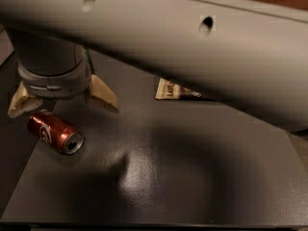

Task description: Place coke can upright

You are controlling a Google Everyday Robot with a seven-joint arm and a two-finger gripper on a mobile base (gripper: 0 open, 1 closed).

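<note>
The coke can, red with white lettering, lies on its side on the dark table at the left, its silver end facing front right. My gripper hangs just above and behind the can. It is open, with one cream finger at the left and the other finger at the right. The can lies below the gap between them, apart from both.
My grey arm crosses the whole upper part of the view. A brown snack packet lies flat at the back of the table, mostly hidden under the arm. The table's front edge runs along the bottom.
</note>
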